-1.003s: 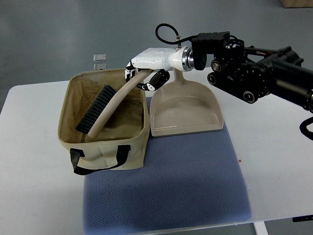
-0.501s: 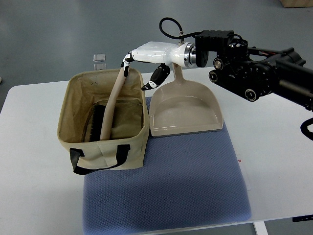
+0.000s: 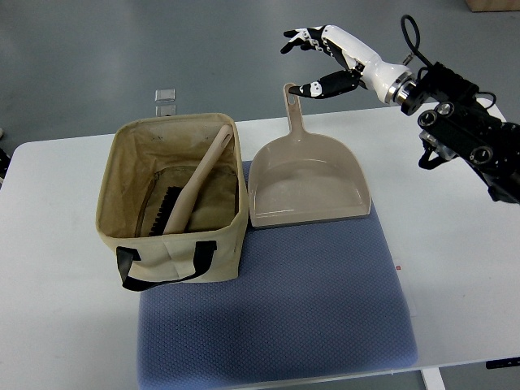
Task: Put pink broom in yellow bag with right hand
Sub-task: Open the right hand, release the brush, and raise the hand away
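The broom [image 3: 193, 188], pale beige-pink with black bristles, stands inside the yellowish canvas bag [image 3: 175, 250]. Its bristle end is at the bag's bottom and its handle leans against the bag's back right rim. My right hand [image 3: 313, 61] is raised above and behind the dustpan's handle, well clear of the bag. Its fingers are spread and hold nothing. The left arm does not show.
A beige dustpan [image 3: 307, 182] lies to the right of the bag, partly on a blue mat [image 3: 276, 309] that covers the white table [image 3: 455, 268]. A small clear object [image 3: 166, 97] sits behind the bag on the floor side.
My right hand has let go of the broom handle and drawn back up and to the right. The broom settled deeper in the bag, leaning on the rim.
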{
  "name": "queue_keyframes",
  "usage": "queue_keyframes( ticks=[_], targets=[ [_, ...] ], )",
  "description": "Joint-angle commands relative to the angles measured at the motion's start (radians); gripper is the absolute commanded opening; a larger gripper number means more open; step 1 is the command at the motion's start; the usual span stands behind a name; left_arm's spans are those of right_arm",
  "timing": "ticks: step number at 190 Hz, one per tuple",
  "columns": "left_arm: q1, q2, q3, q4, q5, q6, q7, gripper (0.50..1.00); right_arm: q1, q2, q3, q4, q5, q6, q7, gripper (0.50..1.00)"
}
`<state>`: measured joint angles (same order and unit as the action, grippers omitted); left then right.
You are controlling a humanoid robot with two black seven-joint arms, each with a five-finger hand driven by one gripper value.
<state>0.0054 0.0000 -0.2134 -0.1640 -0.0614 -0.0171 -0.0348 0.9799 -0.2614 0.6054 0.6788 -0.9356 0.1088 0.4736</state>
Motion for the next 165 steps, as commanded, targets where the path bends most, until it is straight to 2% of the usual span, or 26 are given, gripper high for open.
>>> queue_keyframes(
  ticks=[1,27,80,165],
  targets=[
    [-0.001,0.000,-0.001,0.000,0.000,0.000,0.000,1.000,-0.069,0.005,0.050,-0.044,0.152,-0.001,0.000,0.895],
    [-0.001,0.000,0.000,0.000,0.000,0.000,0.001,1.000,-0.153,0.021,0.067,-0.078,0.365,0.000,-0.004,0.913],
    [0.001,0.000,0.000,0.000,0.000,0.000,0.001,1.000,-0.199,0.059,0.073,-0.085,0.722,0.005,-0.003,0.930],
    [-0.001,0.000,0.000,0.001,0.000,0.000,0.000,1.000,-0.208,0.076,0.113,-0.085,0.793,-0.001,0.011,0.930]
  ],
)
